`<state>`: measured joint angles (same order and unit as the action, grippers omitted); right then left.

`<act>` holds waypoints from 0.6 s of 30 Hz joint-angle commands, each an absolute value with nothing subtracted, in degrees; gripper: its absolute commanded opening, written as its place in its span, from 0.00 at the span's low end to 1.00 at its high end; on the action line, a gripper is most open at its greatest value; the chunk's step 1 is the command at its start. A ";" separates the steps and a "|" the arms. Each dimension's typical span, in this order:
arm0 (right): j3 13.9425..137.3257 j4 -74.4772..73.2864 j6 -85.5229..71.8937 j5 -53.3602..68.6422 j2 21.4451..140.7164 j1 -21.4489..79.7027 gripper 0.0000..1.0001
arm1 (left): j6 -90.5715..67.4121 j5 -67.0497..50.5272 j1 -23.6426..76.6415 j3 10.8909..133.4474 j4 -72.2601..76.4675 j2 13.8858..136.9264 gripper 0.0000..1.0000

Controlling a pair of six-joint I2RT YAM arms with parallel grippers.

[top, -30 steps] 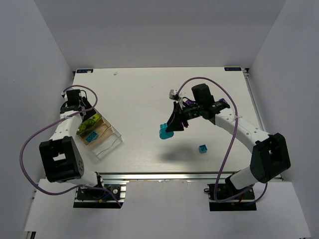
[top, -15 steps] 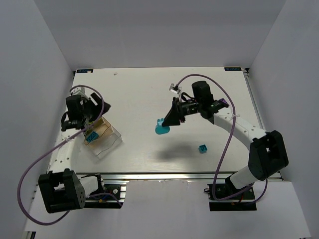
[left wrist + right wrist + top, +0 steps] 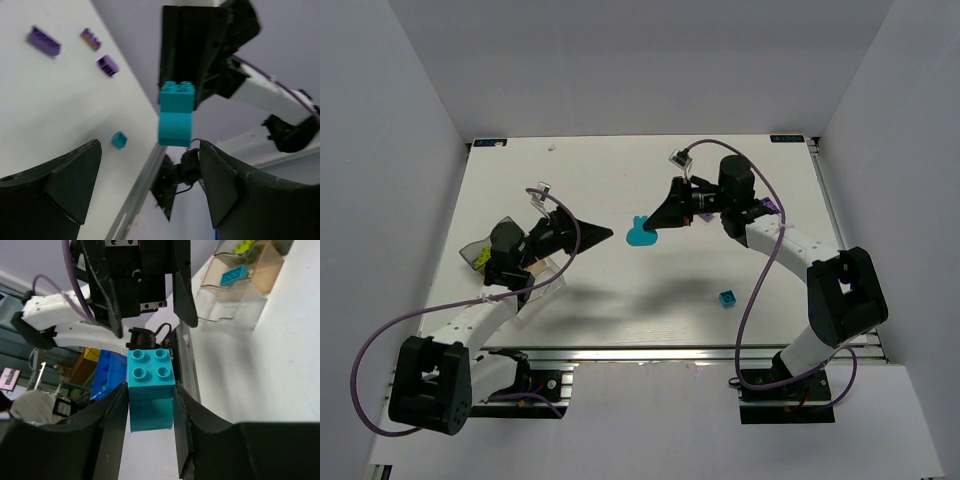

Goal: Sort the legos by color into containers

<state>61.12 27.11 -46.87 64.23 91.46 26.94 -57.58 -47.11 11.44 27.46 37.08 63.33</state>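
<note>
My right gripper is shut on a cyan-blue lego brick and holds it above the table's middle. In the right wrist view the brick sits between my fingers, studs toward the camera. My left gripper is open and empty, pointing right at that brick, a short gap away. In the left wrist view the brick hangs between and beyond its open fingers. The clear container lies at the left, partly hidden under the left arm. The right wrist view shows the container holding a cyan brick and a lime one.
A small cyan brick lies on the table at front right; it also shows in the left wrist view. Three purple bricks lie at the right, behind the right arm.
The left arm has swung from over the container toward the table's middle and now faces the right gripper. The right gripper has carried the cyan brick slightly left and farther back.
</note>
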 commanded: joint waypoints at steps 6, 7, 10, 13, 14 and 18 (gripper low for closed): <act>60.12 39.46 -55.37 66.71 91.23 25.40 0.00 | -79.70 -50.80 15.03 25.40 76.51 69.69 0.88; 60.03 39.64 -55.46 66.62 91.14 25.40 0.00 | -80.76 -50.97 15.90 25.57 78.03 71.70 0.88; 59.77 40.51 -55.98 66.53 90.88 25.31 0.00 | -81.48 -51.59 17.92 26.63 78.49 74.26 0.86; 59.59 41.40 -56.34 66.53 90.70 25.40 0.00 | -77.71 -51.42 19.15 27.77 73.05 74.71 0.85; 59.59 41.40 -56.25 66.53 90.70 25.40 0.00 | -75.61 -51.07 19.33 28.12 70.34 74.62 0.85; 59.59 40.35 -55.38 66.10 90.79 25.40 0.00 | -72.86 -50.36 19.95 29.18 66.80 74.36 0.85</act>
<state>60.07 37.91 -55.35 65.80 91.46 25.52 -75.75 -50.41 19.49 26.87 68.58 75.26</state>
